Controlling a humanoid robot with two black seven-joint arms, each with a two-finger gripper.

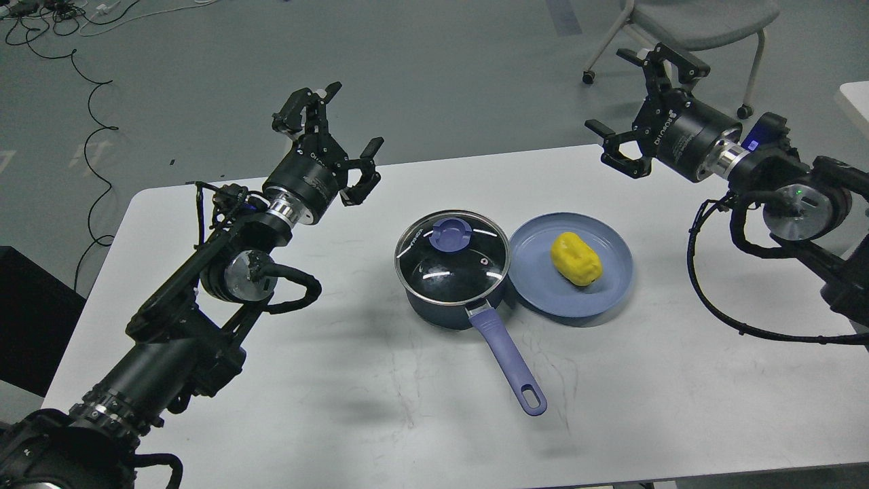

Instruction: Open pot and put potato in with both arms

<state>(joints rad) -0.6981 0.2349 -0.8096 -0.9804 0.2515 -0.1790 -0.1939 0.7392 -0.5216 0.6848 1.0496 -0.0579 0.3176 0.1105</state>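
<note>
A dark pot (434, 309) with a purple handle (508, 361) stands at the table's middle. Its glass lid (453, 257) with a purple knob (451, 234) is on. A yellow potato (576, 258) lies on a blue plate (543, 292) just right of the pot. My left gripper (336, 132) is open and empty, raised over the table's far left, well left of the pot. My right gripper (628, 102) is open and empty, raised beyond the table's far edge, behind and right of the plate.
The white table (380, 407) holds only the pot and plate. A grey chair (692, 27) stands behind my right gripper. Black cables (88, 88) lie on the floor at the far left. A dark box (30, 319) stands left of the table.
</note>
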